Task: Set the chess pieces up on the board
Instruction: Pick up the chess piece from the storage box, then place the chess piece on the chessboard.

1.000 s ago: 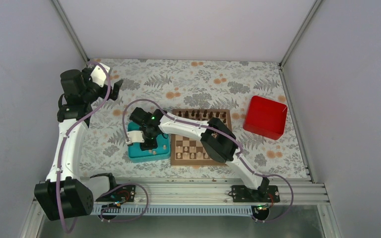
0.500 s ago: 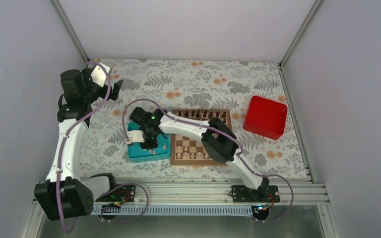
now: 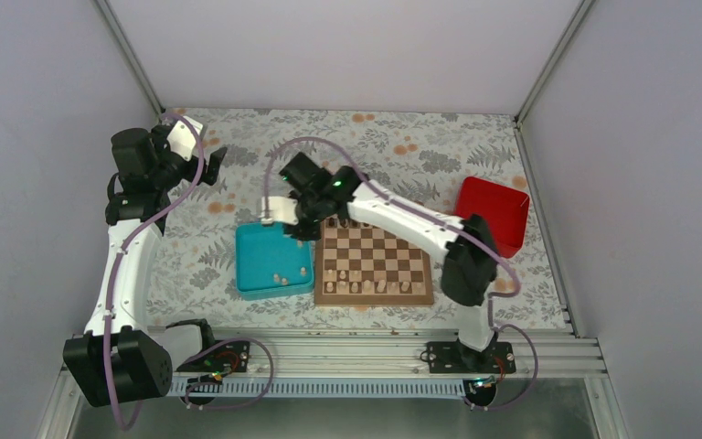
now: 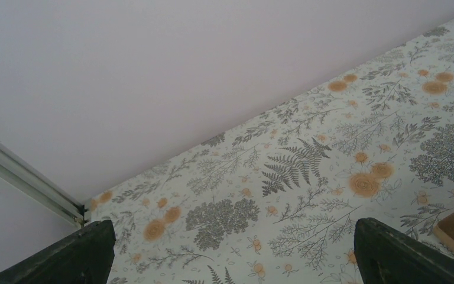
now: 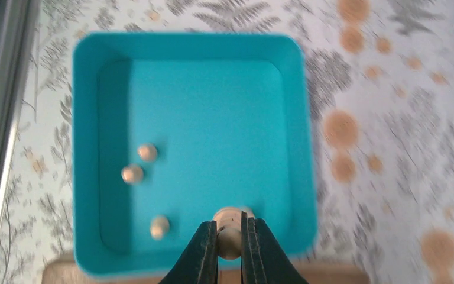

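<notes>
**Right arm.** The right gripper (image 5: 230, 238) is closed on one pale beige piece (image 5: 229, 218). Both fingers (image 5: 206, 254) are clamped on its sides and its rounded top shows between them. In the top view the right gripper (image 3: 303, 227) sits over the far right corner of the teal tray (image 3: 254, 240), just beside the far-left corner of the board (image 3: 375, 298). The wrist view is blurred, but the held piece is clear of the tray.

**Left arm.** The left gripper (image 4: 230, 251) is fully open – only its two dark fingertips (image 4: 83, 254) show, at opposite lower edges of the wrist view. It is raised at the far left of the table (pos. in the top view: left gripper (image 3: 212, 163)), well apart from tray and board. Below it lies the floral cloth (image 4: 295, 165).

**Task items.**
- Loose pieces (image 5: 132, 173): qty 4, on the tray floor, apart from one another.
- Chess pieces (image 3: 367, 287) on the board: dark ones at the far side, pale ones standing in the two near rows – the nearest row fuller than the second.
- Red box (image 3: 491, 215): to the right of the board, at its far corner.
</notes>
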You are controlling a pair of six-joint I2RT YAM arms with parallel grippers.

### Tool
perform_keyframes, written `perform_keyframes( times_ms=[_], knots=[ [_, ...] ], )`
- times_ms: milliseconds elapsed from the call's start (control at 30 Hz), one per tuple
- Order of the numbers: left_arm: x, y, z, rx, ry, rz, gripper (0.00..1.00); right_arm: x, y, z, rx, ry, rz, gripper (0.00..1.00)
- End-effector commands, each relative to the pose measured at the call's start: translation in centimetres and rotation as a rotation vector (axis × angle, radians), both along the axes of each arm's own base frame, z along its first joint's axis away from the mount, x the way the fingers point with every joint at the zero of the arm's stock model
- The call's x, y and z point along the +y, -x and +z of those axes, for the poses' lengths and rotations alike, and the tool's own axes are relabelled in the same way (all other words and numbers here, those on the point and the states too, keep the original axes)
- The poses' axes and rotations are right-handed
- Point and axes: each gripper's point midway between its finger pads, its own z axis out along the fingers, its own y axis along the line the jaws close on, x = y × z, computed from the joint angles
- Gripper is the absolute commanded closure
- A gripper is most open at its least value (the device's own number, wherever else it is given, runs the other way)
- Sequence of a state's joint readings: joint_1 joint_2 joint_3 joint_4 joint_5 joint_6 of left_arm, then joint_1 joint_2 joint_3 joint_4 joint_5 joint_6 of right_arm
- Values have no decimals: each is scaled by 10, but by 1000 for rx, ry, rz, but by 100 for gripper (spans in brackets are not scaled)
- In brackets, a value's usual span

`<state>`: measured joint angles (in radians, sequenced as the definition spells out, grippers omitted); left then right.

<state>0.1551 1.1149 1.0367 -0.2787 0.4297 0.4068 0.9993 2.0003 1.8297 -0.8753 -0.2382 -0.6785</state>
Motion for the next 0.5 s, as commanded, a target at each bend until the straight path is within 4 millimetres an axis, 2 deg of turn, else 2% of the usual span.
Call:
perform_keyframes(
  times_ms=[0,100,233,333,367,400,467],
  knots=[
    [0,1,13,-27,1,4,0,-50,-17,17,-1,-3,-119,95],
    [2,0,12,-28,-2,12,0,-89,-23,20,3,1,-192,95],
    [4,0,13,-30,-7,21,0,-135,-19,14,11,19,-268,95],
    [4,-1,13,-30,-6,24,0,-159,-13,0,32,34,-309,94],
    [4,-1,13,-28,-6,23,0,-167,-7,-10,51,47,-315,94],
    [4,-1,13,-28,-6,23,0,-169,-5,-11,53,39,-319,94],
    [5,-2,13,-27,-4,25,0,-178,3,-27,76,56,-325,94]
  ],
)
